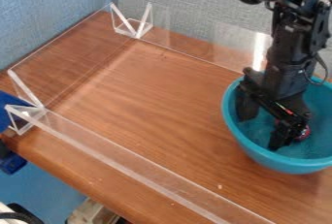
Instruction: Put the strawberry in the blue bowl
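Observation:
The blue bowl (257, 146) sits at the right edge of the wooden table. My gripper (277, 119) reaches down into it from above, and its black fingers (254, 107) stand spread apart, open. A small red patch, the strawberry (297, 131), shows low inside the bowl next to the right finger, partly hidden by it. I cannot tell whether the finger still touches the strawberry.
A low clear acrylic fence (104, 150) runs around the wooden tabletop (143, 87), with triangular clear brackets at the far corner (134, 20) and the left corner (23, 112). A grey wall stands behind the table.

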`<state>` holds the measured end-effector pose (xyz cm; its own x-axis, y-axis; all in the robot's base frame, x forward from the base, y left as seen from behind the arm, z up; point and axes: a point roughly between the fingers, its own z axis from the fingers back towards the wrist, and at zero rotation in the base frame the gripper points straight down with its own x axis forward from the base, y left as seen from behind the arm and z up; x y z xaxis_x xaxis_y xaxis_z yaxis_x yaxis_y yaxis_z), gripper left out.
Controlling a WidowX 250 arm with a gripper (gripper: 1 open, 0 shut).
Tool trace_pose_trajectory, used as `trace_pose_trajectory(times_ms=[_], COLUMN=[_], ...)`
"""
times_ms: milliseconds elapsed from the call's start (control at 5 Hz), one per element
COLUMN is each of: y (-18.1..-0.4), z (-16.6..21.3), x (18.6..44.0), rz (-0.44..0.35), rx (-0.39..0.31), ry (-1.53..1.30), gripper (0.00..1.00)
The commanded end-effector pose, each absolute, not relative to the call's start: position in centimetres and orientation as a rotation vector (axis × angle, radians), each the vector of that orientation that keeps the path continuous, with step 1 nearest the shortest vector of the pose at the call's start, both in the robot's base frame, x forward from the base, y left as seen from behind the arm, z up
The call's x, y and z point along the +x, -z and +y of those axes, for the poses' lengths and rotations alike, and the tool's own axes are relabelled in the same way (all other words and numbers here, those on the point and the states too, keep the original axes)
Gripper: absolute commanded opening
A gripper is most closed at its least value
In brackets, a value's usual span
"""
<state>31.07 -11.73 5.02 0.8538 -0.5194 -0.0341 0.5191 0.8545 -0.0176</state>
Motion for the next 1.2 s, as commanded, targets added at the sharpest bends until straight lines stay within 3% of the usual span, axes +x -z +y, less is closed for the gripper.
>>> trace_pose_trajectory(times_ms=[0,400,800,1000], y=[-9.0,-11.8,-18.4,-19.3], z=[-12.2,-12.1,-11.7,-11.9], x=[32.3,32.7,32.0,31.1], rz=[-0.077,-0.126,-0.228,-0.253], rx=[-0.006,0.028,0.092,0.095], ry=[0.55,0.536,0.5,0.483], gripper=[1.0,1.0,1.0,1.0])
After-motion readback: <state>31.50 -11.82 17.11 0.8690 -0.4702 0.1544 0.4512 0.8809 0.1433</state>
